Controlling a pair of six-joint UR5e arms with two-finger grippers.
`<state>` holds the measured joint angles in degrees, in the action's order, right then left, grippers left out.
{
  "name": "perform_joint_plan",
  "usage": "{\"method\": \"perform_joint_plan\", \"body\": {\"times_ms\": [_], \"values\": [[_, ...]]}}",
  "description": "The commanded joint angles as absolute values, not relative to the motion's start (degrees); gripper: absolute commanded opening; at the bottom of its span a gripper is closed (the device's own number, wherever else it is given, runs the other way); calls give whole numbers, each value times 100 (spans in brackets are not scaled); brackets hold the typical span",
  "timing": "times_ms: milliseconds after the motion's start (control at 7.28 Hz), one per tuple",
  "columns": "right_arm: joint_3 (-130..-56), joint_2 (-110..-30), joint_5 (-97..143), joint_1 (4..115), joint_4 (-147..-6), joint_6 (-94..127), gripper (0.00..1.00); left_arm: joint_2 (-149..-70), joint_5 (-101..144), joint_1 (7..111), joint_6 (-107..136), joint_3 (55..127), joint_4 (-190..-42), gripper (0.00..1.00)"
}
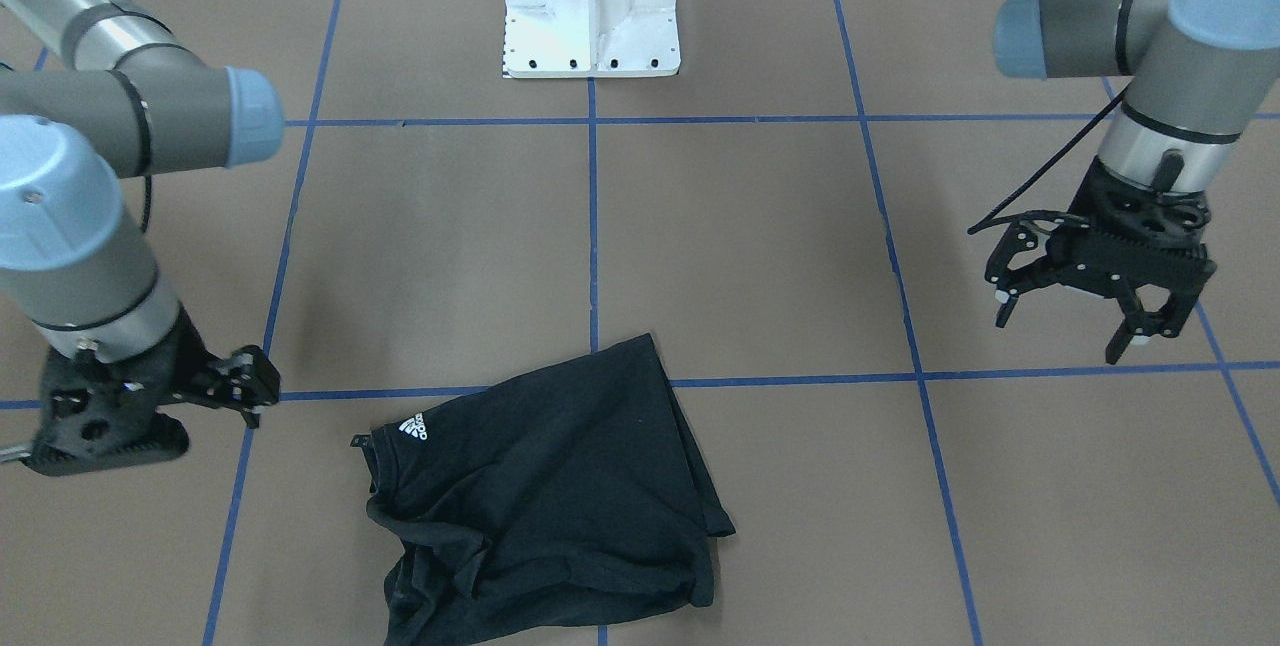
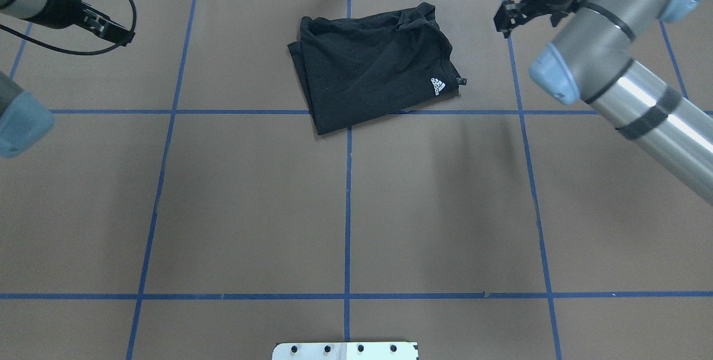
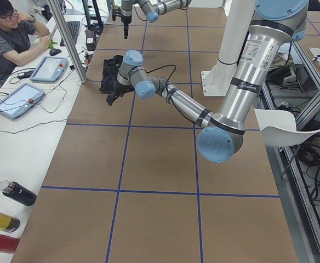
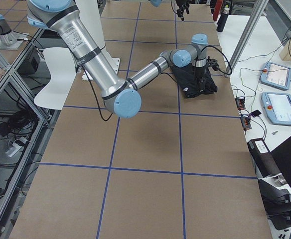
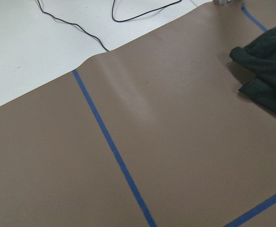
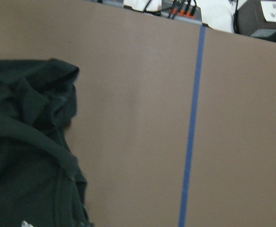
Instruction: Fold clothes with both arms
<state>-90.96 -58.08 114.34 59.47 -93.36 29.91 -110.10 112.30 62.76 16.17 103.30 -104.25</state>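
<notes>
The clothes are one black T-shirt (image 1: 560,486), folded into a rough rectangle with a small white logo (image 1: 415,428) facing up. It lies near the table's far edge in the overhead view (image 2: 373,64). My left gripper (image 1: 1062,331) hangs open and empty above the table, well off to the shirt's side. My right gripper (image 1: 245,388) is seen side-on on the shirt's other side, clear of the cloth. In the overhead view its (image 2: 508,17) fingers look spread and hold nothing. Each wrist view catches only an edge of the shirt (image 5: 270,71) (image 6: 24,142).
Blue tape lines (image 2: 348,209) divide the brown table into squares. The white mounting block (image 1: 592,6) stands at the robot's side. Beyond the far edge, a side table holds tablets (image 3: 17,101) and bottles (image 3: 17,193), with a seated person (image 3: 9,38) beside it.
</notes>
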Motion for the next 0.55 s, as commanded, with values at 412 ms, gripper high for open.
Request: {"method": "perform_joint_plan", "body": {"times_ms": [412], "values": [[-10520,-8828,12769,7861,-9360,431,100,-10503,11707,7714,897,9698,-9466,100]]}}
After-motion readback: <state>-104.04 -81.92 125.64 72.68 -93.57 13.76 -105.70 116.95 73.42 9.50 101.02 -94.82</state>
